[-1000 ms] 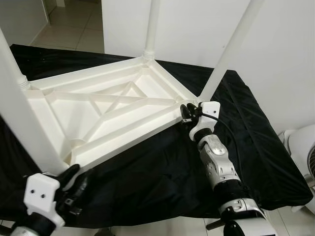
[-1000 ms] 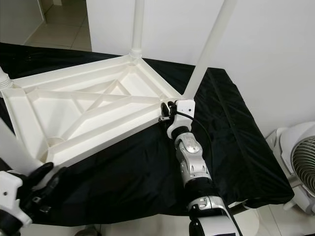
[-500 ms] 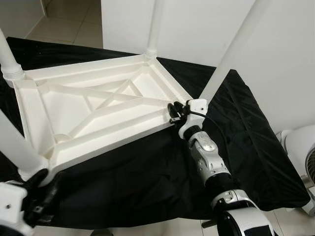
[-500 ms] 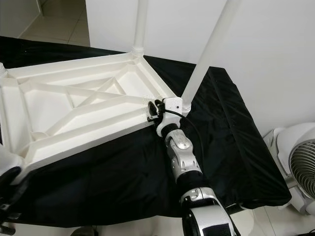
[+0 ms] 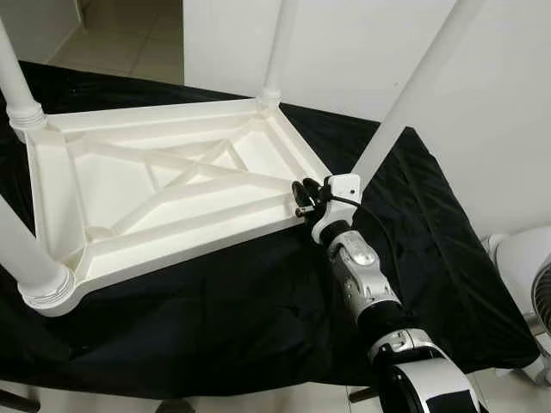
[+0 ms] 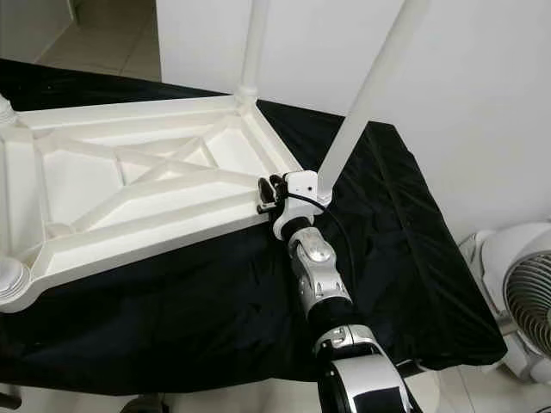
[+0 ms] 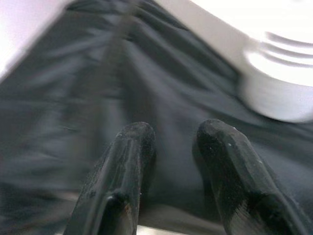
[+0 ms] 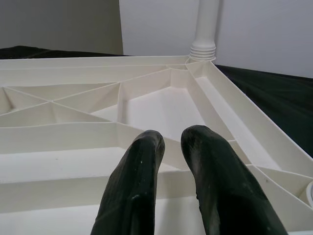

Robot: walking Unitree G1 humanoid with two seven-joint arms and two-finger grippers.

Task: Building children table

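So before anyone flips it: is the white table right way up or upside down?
Upside down. The table lies top-down on the black cloth, ribbed underside showing, its legs pointing up; the right gripper sits at its rim.

Upturned table (image 5: 164, 198) on cloth (image 5: 258, 318); fan (image 6: 521, 297) right.

Bright even indoor light, head views sharp, left wrist view motion-blurred

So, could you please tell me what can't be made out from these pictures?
- Table legs: upper ends cut off by the top edge of both eye views.
- Right end effector: part of the upturned table rim is hidden behind its white wrist housing.
- Left end effector: its wrist view is blurred; black cloth and a leg base are smeared.
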